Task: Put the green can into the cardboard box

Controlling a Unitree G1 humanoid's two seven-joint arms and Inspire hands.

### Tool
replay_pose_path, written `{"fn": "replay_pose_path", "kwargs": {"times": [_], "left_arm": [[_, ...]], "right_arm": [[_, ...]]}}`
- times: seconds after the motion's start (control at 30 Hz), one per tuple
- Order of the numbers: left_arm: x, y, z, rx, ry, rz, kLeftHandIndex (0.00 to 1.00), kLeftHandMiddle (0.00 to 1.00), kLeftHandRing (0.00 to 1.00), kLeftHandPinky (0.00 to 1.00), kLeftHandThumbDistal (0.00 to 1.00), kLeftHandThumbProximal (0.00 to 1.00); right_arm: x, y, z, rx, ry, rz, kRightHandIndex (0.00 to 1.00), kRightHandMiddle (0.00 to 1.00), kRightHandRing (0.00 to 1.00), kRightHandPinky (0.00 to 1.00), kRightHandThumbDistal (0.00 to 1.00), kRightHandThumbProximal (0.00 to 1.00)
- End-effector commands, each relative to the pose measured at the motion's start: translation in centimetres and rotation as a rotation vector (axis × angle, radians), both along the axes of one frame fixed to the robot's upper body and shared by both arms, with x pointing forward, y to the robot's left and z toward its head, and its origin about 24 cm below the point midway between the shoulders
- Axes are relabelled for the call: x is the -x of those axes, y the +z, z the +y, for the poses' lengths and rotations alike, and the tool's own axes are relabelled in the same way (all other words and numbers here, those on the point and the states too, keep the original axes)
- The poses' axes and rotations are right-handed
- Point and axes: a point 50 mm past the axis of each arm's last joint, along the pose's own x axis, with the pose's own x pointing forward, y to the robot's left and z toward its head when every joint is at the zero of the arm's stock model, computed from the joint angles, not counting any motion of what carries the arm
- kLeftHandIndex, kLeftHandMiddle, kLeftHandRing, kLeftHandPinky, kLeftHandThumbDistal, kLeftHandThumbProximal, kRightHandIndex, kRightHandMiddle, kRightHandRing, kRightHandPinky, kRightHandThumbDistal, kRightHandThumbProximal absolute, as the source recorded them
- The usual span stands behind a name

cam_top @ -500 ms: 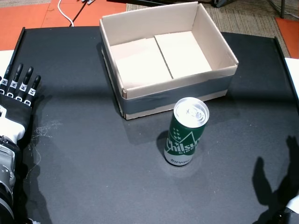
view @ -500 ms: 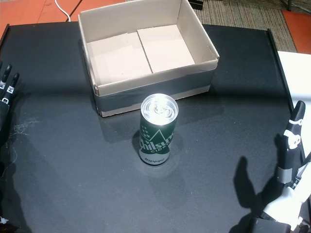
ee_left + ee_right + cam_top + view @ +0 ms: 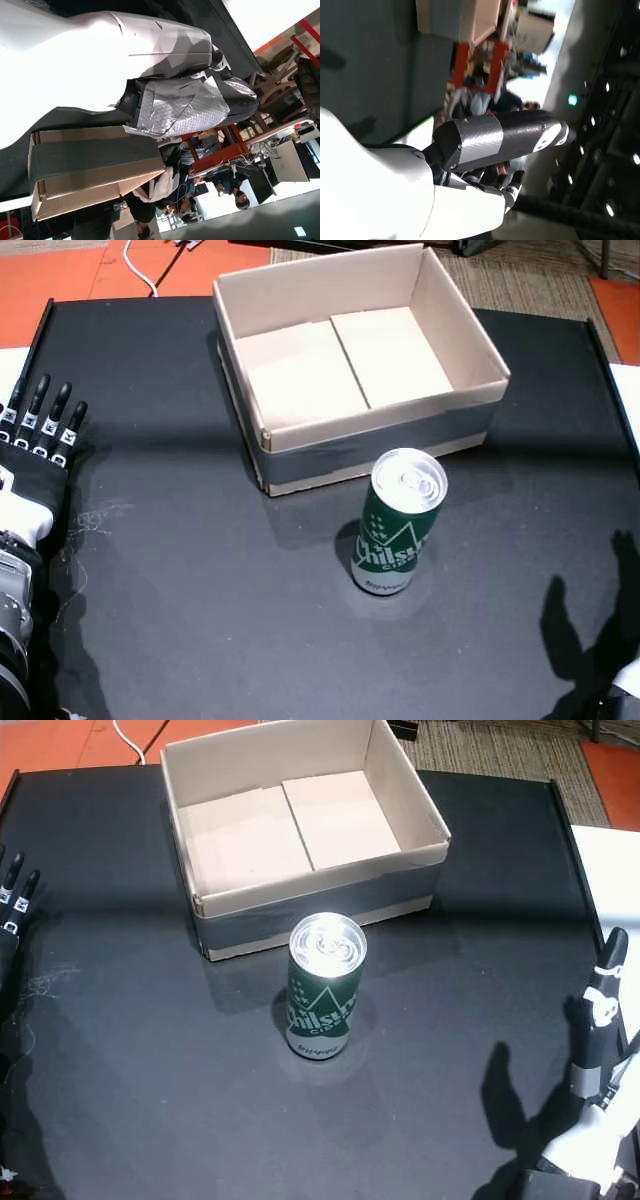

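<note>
While both hands stay clear of work, task not started. Right robot hand (image 3: 598, 1050) at near counter (image 3: 150, 1070) edge, well apart from green can (image 3: 323, 987), fingers spread, empty. Left robot hand (image 3: 38, 445) at far left of can, fingers straight, empty. Can upright on counter, just in front of cardboard box (image 3: 300, 910), not touching. Box beyond can, empty. Remaining: reach, grasp, lift, place inside.
</note>
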Motion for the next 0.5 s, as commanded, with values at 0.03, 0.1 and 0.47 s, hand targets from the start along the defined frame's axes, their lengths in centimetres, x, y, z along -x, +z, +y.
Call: {"fn": "replay_pose_path", "kwargs": {"times": [0.03,0.1,0.47], "left_arm": [[0.0,0.0,0.2,-0.006,0.001,0.002,0.78,0.73,0.83,0.93,0.00,0.97],[0.0,0.0,0.1,-0.003,0.004,0.001,0.77,0.74,0.84,0.93,0.00,0.96],[0.0,0.1,0.2,-0.010,0.004,0.007,0.78,0.75,0.84,0.93,0.00,0.97]], "right_arm": [[-0.2,-0.6,0.3,0.081,0.181,0.102,0.82,0.85,0.89,0.97,0.99,0.69],[-0.4,-0.8,0.5,0.128,0.275,0.149,0.81,0.86,0.90,0.98,1.00,0.68],[-0.7,-0.3,-0.9,0.295,0.792,0.314,0.90,0.97,1.00,1.00,1.00,0.71]]}}
